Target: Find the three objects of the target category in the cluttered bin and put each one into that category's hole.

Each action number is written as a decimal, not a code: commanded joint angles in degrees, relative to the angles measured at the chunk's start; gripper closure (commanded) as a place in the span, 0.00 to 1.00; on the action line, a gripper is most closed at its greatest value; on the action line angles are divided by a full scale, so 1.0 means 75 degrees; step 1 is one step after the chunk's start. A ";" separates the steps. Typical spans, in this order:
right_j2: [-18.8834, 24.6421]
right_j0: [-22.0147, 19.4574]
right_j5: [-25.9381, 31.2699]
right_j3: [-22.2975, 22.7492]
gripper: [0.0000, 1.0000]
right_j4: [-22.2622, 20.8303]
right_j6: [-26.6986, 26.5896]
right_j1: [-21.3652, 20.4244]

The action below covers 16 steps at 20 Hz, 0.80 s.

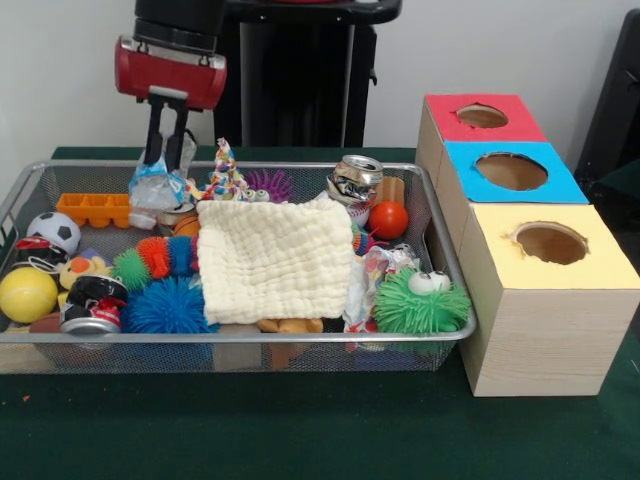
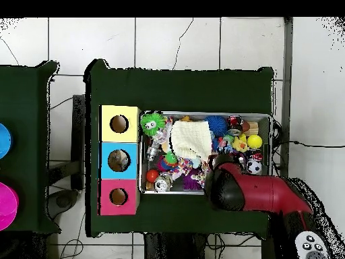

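The silver wire mesh bin (image 1: 240, 337) sits on the green table and is full of toys; it also shows in the overhead view (image 2: 202, 113). My gripper (image 1: 165, 160) hangs over the bin's far left corner, shut on a wrinkly bluish-clear plastic bottle (image 1: 150, 188) just above the clutter. In the overhead view the red arm head (image 2: 229, 189) hides the gripper and bottle. No other clear bottle shows. The red-faced hole (image 1: 482, 116) is on the farthest wooden box, right of the bin, and shows in the overhead view (image 2: 118, 196).
A cream cloth (image 1: 275, 260) covers the bin's middle. A dented metal can (image 1: 355, 178) stands at the back, another can (image 1: 92, 305) lies front left. The blue-faced hole (image 1: 511, 170) and yellow-faced hole (image 1: 550, 242) are nearer boxes. A green fuzzy ball (image 1: 420, 300) lies front right.
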 commanded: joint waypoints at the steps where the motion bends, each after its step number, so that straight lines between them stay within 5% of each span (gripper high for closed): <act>1: 0.0542 0.0069 0.1431 0.0834 1.00 0.0871 0.0645 -0.0589; 7: 0.1371 -0.0206 0.2201 0.1535 1.00 0.2272 0.0653 -0.0824; 16: 0.1410 0.0086 0.3028 0.1970 1.00 0.3811 0.1049 -0.0798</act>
